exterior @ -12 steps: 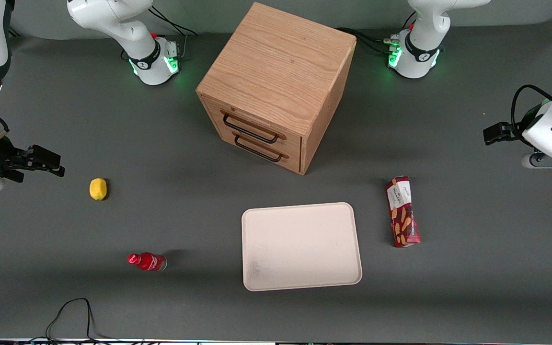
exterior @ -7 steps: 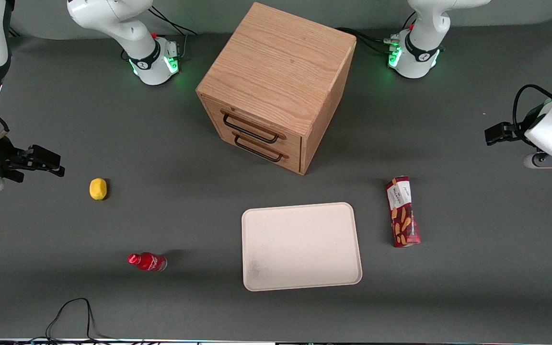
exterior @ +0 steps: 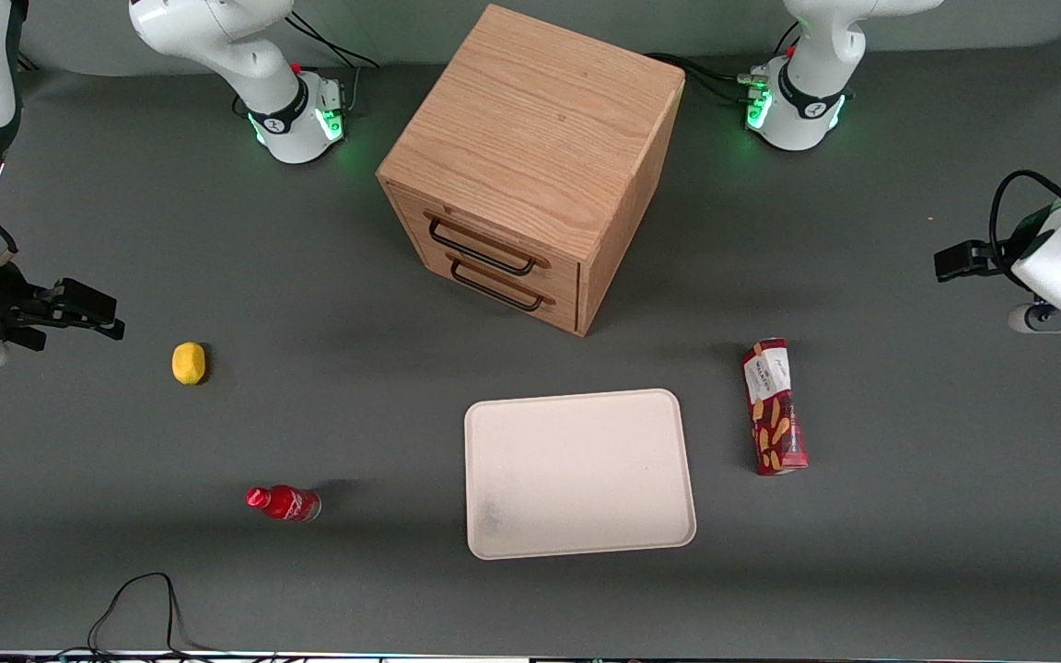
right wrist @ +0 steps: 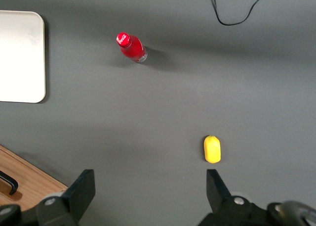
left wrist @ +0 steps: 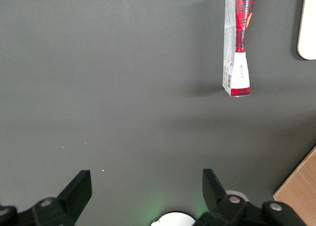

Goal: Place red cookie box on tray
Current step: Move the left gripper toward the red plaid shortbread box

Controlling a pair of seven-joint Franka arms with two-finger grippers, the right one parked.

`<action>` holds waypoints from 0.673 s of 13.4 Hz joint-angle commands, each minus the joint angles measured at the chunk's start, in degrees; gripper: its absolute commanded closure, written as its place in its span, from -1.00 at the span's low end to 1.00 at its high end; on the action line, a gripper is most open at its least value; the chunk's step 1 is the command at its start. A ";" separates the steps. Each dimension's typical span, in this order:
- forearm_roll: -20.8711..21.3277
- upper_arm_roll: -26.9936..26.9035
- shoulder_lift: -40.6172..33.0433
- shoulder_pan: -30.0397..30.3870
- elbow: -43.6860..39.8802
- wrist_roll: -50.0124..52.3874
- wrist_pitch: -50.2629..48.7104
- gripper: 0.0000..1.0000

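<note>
Gripper (left wrist: 144,186) hangs open with nothing in it, well away from the red cookie box (exterior: 774,406), which lies beside the tray (exterior: 579,473); its far end looks cut off.

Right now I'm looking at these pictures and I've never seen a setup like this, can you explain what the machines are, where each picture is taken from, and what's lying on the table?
These are two robot arms bolted to a grey table. One picture looks down from the front; the other two come from cameras on the arms' wrists.

The working arm's gripper, a two-finger claw, hangs open above bare table at its own end, holding nothing.

On the table lie a cream tray, a red cookie box beside it on the table, not on the tray, and an oak drawer cabinet farther from the front camera. Toward the parked arm's end lie a lemon and a small red bottle.
</note>
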State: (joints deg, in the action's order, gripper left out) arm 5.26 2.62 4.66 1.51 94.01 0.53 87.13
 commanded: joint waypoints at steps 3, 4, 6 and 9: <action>-0.16 -0.16 0.70 -0.28 -1.98 -0.80 -2.05 -1.00; -0.16 -0.16 0.70 -0.20 -2.07 -0.97 -2.05 -1.00; -0.16 -0.16 0.70 -0.19 -2.07 -1.41 -2.05 -1.00; -0.07 -0.16 0.70 -0.81 -2.60 -1.41 -2.14 -1.00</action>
State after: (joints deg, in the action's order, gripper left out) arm 5.24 2.64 4.80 1.47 93.73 -0.10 87.05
